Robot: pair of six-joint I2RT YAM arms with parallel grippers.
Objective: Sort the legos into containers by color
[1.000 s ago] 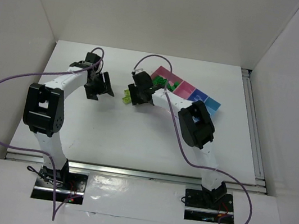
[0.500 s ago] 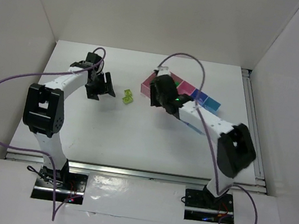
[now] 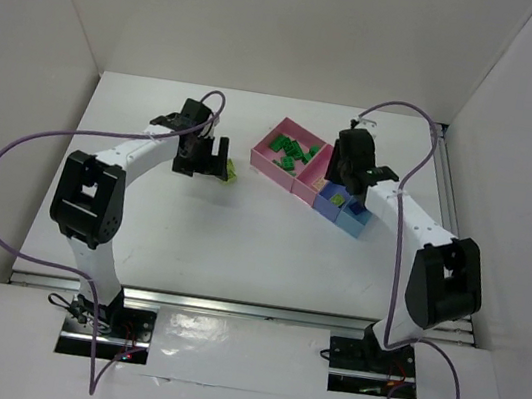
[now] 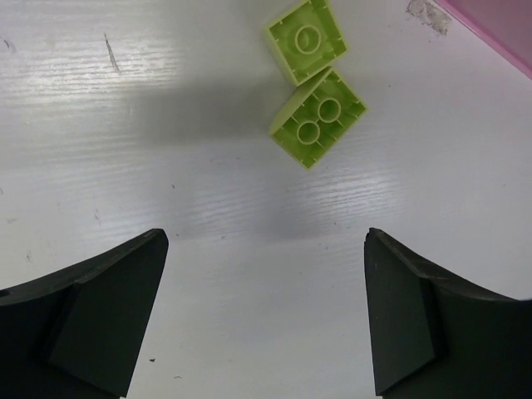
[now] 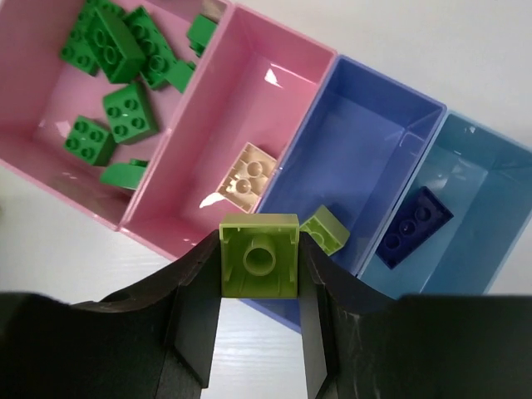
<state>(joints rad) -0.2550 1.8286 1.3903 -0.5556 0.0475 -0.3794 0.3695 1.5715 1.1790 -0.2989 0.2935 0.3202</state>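
Observation:
My right gripper is shut on a yellow-green lego and holds it above the near wall of the periwinkle tray, which has one yellow-green lego in it. The large pink tray holds several dark green legos. A smaller pink tray holds a whitish brick. The light-blue tray holds a dark blue lego. My left gripper is open and empty, just short of two yellow-green legos lying on the table.
The tray row lies slanted at the table's back right, with my right gripper over it. My left gripper is left of the pink tray; its corner shows in the left wrist view. White walls enclose the table.
My right arm has swung right from the table's middle, carrying a yellow-green lego over the trays. My left gripper has moved right toward the two loose legos. The tray row has stayed put.

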